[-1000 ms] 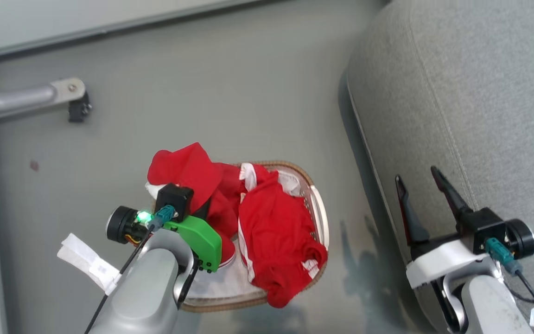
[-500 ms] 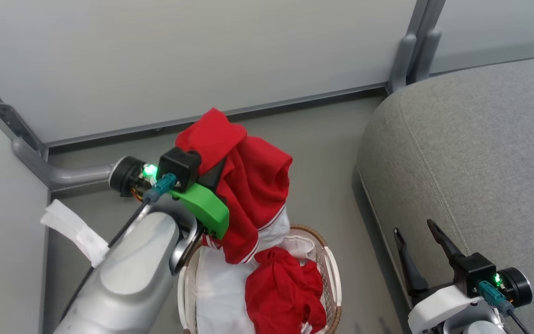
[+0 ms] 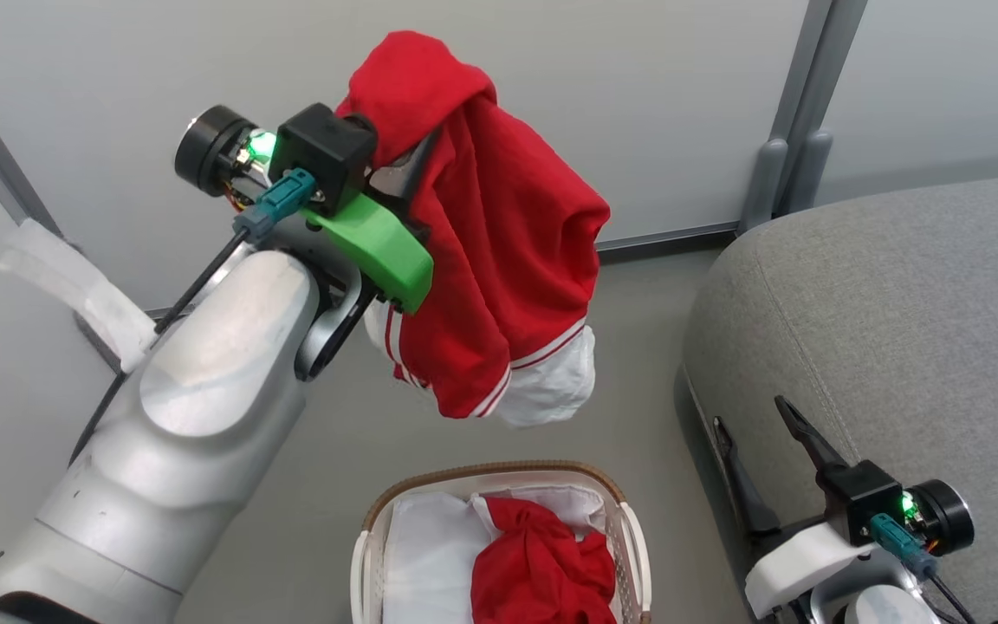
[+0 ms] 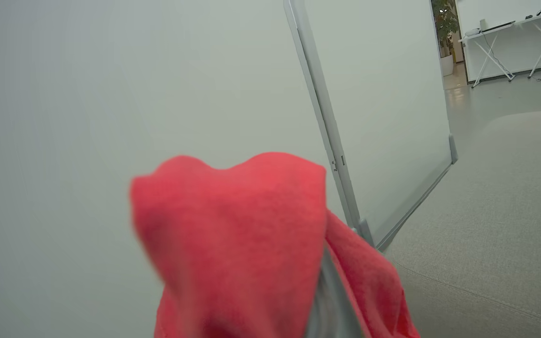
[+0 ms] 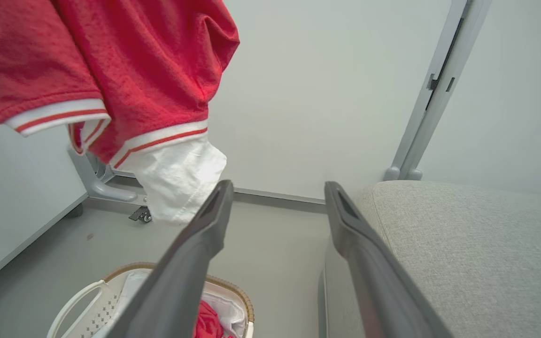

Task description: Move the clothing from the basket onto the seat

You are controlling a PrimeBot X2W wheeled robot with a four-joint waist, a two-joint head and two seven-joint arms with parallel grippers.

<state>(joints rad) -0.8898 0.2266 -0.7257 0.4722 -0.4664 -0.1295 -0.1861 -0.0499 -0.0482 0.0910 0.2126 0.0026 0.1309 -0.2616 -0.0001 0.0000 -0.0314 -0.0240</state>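
Note:
My left gripper [image 3: 395, 169] is shut on a red garment [image 3: 499, 243] with white striped trim, held high in the air above the basket [image 3: 499, 472]. In the left wrist view the red fabric [image 4: 233, 234] drapes over the fingers and hides most of them. A second red garment [image 3: 542, 572] lies crumpled on the white liner inside the basket. My right gripper [image 3: 750, 414] stands open and empty beside the left edge of the grey seat [image 3: 897, 329]. In the right wrist view the hanging garment [image 5: 111, 61] is at upper left, above the basket [image 5: 87, 300], with the right gripper [image 5: 277, 188] open next to the seat [image 5: 463, 244].
White partition panels stand behind the basket, joined by a grey post [image 3: 798, 113]. A panel foot with a caster [image 5: 141, 215] rests on the grey floor [image 3: 638, 364] at the left corner of the panels.
My left arm has lifted the red garment out of the basket and well above it. The head camera has tilted up. The right gripper stays open by the seat.

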